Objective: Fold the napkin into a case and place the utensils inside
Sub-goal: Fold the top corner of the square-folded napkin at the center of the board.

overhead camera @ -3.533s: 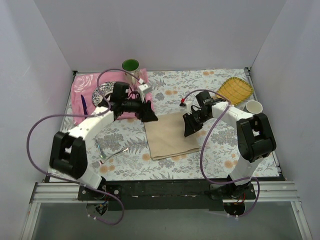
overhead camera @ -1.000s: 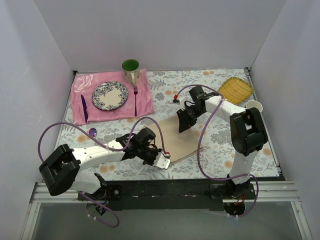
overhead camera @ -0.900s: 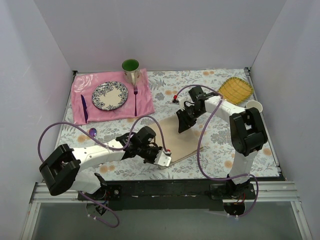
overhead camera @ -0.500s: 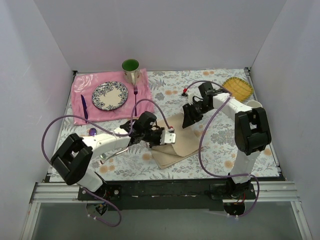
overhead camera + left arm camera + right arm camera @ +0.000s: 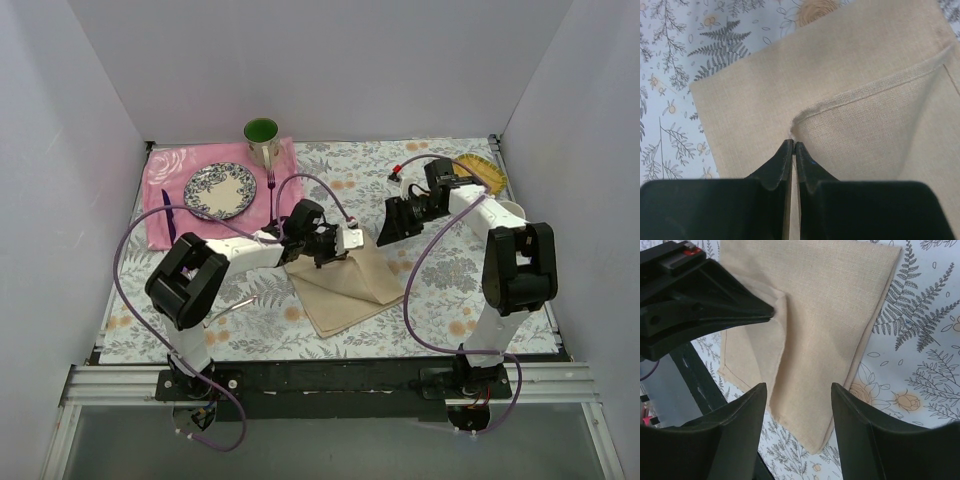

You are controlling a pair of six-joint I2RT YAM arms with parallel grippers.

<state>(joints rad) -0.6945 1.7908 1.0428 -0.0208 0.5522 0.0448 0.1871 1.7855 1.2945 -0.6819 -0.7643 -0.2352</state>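
Left end effector (image 5: 792, 145) pinches the napkin (image 5: 350, 290) corner shut, folding it over mid-desk (image 5: 450, 295). Right end effector (image 5: 796, 387) hangs wide, empty. No case yet, and the fork (image 5: 238, 301) lies outside.

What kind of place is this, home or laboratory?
Probably a laboratory test booth: plain white walls enclose the table; a left robot arm and right robot arm are bolted at its edge.
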